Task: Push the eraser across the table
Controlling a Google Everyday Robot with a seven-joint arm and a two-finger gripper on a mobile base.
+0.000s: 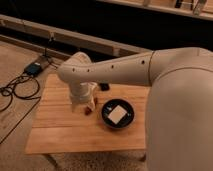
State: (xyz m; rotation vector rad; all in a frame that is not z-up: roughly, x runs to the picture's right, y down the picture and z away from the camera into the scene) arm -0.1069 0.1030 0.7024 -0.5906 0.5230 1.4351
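Observation:
The eraser [104, 87] is a small black block lying on the light wooden table [60, 135] near its far edge, just right of my arm's wrist. My gripper [78, 105] hangs down from the white arm over the middle of the table, to the left of and a little nearer than the eraser. I see no contact between them. The arm's wrist hides part of the table around the gripper.
A slim reddish-brown piece [89, 110] lies just right of the gripper. A black round bowl [106, 120] holding a white-and-tan little box [117, 115] stands to the right. Cables [15, 90] and a blue device [33, 68] lie on the floor at left.

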